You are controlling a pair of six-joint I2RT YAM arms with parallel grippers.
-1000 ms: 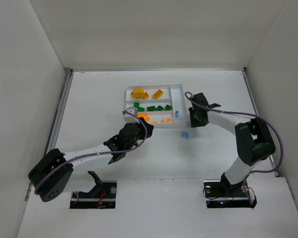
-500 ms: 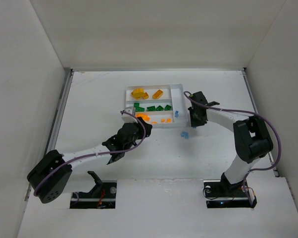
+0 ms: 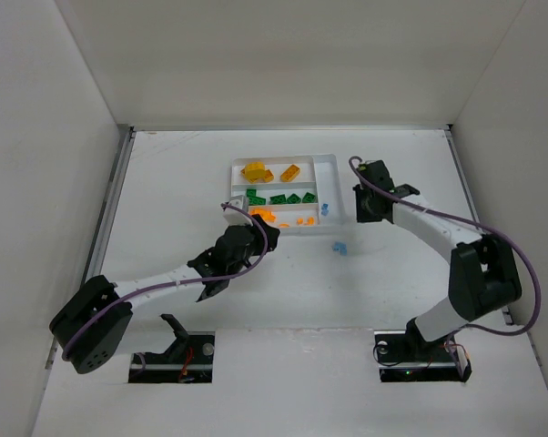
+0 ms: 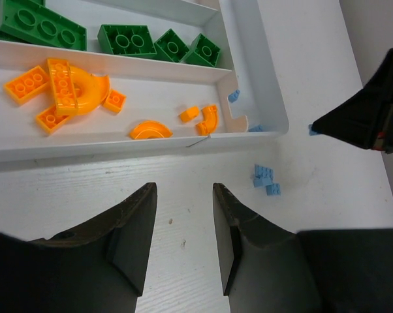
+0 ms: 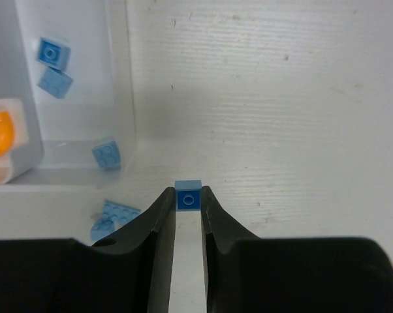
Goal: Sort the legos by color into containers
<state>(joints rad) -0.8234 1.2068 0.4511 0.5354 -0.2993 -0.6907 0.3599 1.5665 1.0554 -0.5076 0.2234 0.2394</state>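
My right gripper (image 5: 188,199) is shut on a tiny pale blue brick (image 5: 188,197), pinched between its fingertips over the table just right of the white tray (image 5: 121,78). In the top view this gripper (image 3: 365,209) is beside the tray's (image 3: 333,159) right edge. Two more blue pieces (image 5: 115,215) lie on the table near the tray corner (image 3: 339,248). The narrow side slot holds blue pieces (image 5: 53,52). The long slots hold yellow blocks (image 3: 256,170), green bricks (image 4: 125,39) and orange bits (image 4: 72,91). My left gripper (image 4: 183,189) is open and empty, over bare table in front of the tray.
White walls enclose the table on the left, back and right. The dark right gripper (image 4: 373,117) shows at the right edge of the left wrist view. The left arm's forearm (image 3: 165,282) stretches diagonally across the near left of the table.
The right gripper's jaws have shut on the tiny blue brick, and it has shifted slightly right and toward the back. The left arm has barely moved.
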